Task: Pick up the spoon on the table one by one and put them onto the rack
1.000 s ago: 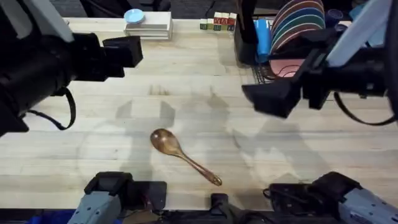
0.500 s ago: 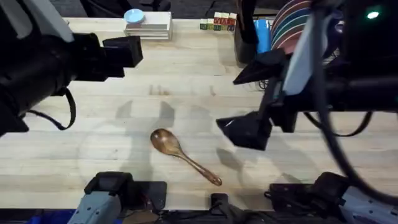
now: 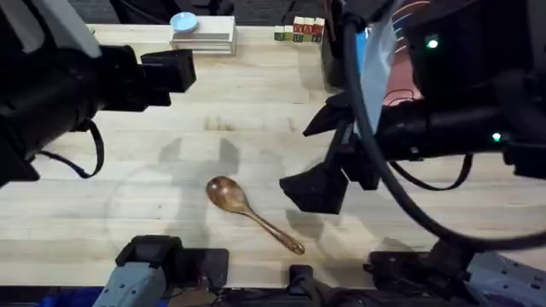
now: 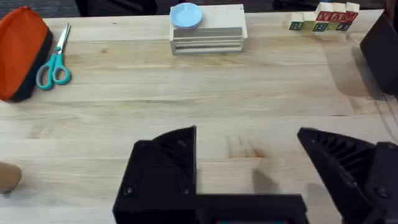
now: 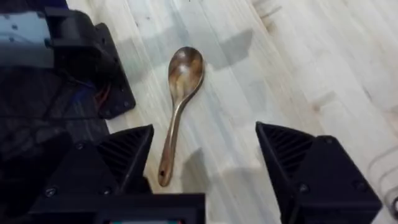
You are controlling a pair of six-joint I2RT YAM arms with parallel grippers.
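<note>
The letter blocks (image 4: 323,17) carry letters too small to read.

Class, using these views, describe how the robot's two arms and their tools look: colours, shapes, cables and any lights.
Both arms are black and blocky, with pale grey-blue bases. Each tool is a pair of wedge-shaped black fingers with ribbed inner faces: the left tool, the right tool. A black cable loops along the right arm, which carries small green lights. Another black cable hangs under the left arm.

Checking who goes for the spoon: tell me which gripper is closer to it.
The right gripper, jaws open, hangs just beside the spoon. The left gripper sits far off, toward the table's back edge.
</note>
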